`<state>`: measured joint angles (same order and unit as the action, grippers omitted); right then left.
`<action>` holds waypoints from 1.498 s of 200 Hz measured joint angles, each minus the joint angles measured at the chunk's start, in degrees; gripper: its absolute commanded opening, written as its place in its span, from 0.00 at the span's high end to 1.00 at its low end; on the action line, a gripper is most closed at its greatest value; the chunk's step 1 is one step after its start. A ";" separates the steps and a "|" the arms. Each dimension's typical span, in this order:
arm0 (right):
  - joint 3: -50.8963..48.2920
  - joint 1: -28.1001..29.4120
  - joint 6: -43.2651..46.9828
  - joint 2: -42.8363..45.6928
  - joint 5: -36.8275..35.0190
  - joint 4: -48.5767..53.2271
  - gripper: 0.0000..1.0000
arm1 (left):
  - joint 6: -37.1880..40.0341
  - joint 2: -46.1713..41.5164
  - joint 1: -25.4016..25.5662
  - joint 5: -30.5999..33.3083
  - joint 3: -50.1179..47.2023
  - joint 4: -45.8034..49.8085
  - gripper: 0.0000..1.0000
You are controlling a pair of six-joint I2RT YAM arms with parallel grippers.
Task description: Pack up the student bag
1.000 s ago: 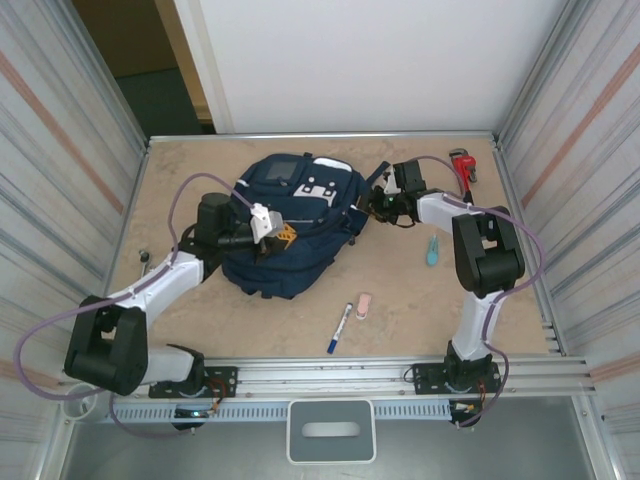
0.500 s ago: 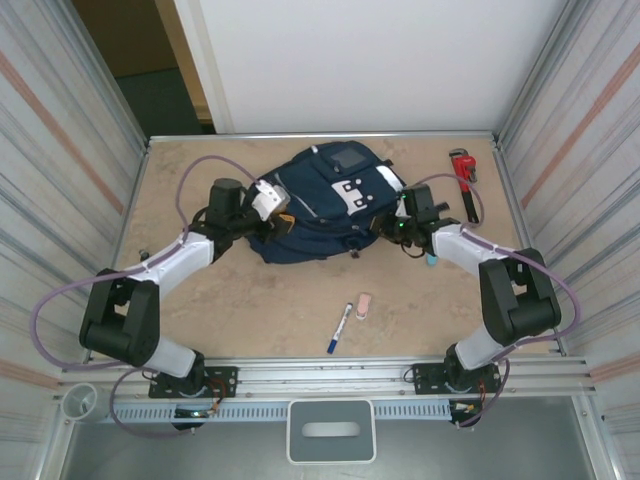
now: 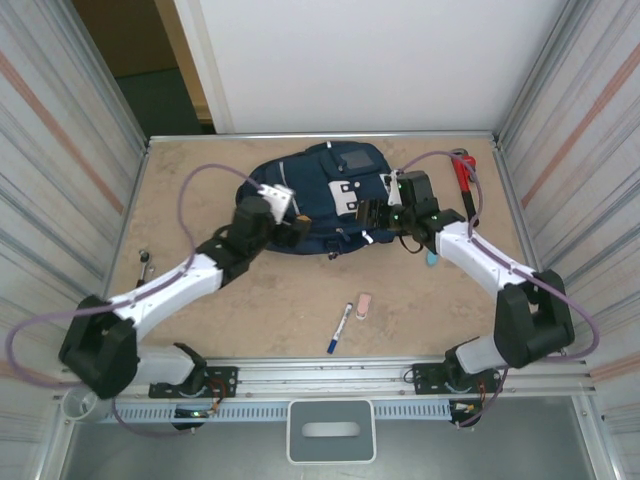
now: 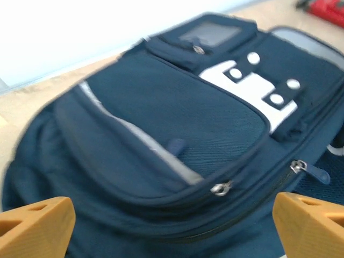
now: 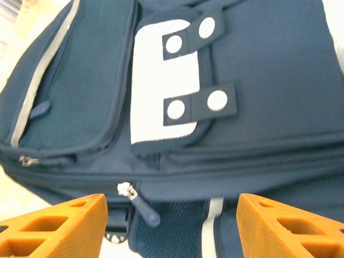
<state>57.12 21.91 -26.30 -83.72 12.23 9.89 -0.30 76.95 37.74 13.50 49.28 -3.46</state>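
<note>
The student bag (image 3: 318, 195) on the bench (image 3: 420, 300) is flanked by the left jaws and right jaws, both spread open.

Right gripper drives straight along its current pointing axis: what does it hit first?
Most likely the student bag: the right gripper, jaws open, faces its side near the zipper pull, below the white patch. Depth is unclear.

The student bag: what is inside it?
Nothing inside shows. The student bag shows navy fabric, a white patch and a zipper pull; the fabric covers any contents.
</note>
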 measured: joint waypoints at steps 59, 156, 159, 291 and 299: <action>1.62 -2.56 -0.17 -10.60 2.54 -3.39 0.36 | 2.47 19.37 5.79 11.76 13.55 5.35 0.01; 1.62 -2.56 -0.15 -12.79 3.02 -4.28 0.36 | 4.59 20.52 4.61 17.42 12.44 6.62 0.05; 1.62 -2.56 -0.15 -12.81 3.02 -4.28 0.36 | 4.50 20.11 4.50 17.33 12.07 6.64 0.05; 2.36 -2.56 -0.13 -13.75 3.02 -3.65 0.36 | -4.26 10.78 -2.21 1.66 1.31 6.21 0.53; 2.38 -2.56 -0.13 -13.77 3.04 -3.65 0.36 | -4.66 10.71 -2.71 0.63 1.20 6.19 0.57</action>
<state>59.51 19.35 -26.44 -97.49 15.27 6.24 -4.95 87.66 35.03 14.13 50.48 2.72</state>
